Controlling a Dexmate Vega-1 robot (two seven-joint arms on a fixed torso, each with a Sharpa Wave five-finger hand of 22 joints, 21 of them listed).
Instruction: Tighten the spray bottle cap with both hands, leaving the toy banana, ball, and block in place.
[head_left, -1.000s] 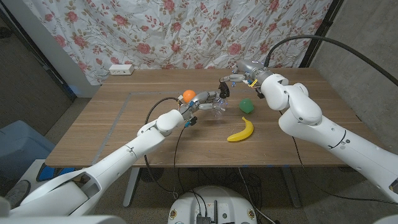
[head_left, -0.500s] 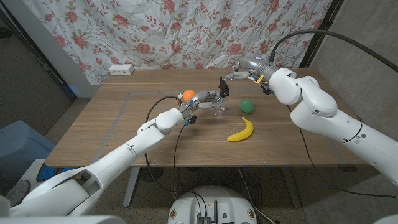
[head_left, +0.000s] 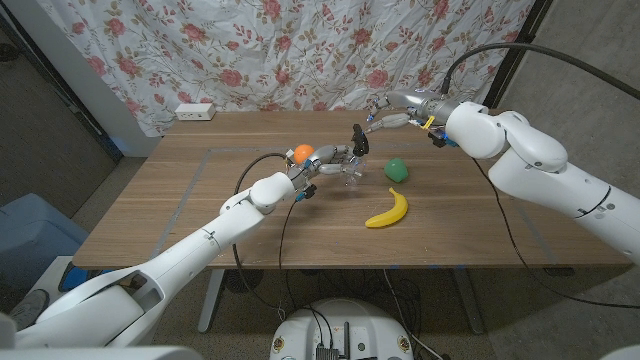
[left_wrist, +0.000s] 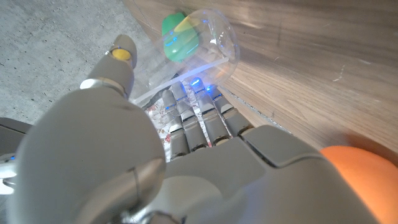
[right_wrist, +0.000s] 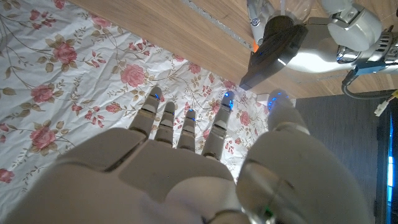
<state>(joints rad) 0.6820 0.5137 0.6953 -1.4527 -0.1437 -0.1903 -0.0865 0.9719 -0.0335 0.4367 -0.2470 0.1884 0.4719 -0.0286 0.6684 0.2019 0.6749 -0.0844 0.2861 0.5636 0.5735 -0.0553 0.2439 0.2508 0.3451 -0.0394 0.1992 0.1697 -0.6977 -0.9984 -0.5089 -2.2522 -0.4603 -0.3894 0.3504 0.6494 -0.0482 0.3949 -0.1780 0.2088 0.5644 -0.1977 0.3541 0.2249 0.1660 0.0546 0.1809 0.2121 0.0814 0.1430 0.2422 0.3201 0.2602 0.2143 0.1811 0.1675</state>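
A wooden table (head_left: 200, 215) carries everything. Taking the yellow toy banana (head_left: 388, 210) as landmark: a green ball (head_left: 397, 169) sits just behind it, a clear spray bottle (head_left: 352, 172) stands behind it toward the robot's left, and an orange ball (head_left: 303, 153) lies farther left. A white power strip (head_left: 195, 112) lies at the far left edge.

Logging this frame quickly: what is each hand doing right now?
Left hand: holding the spray bottle.
Right hand: open, holding nothing.
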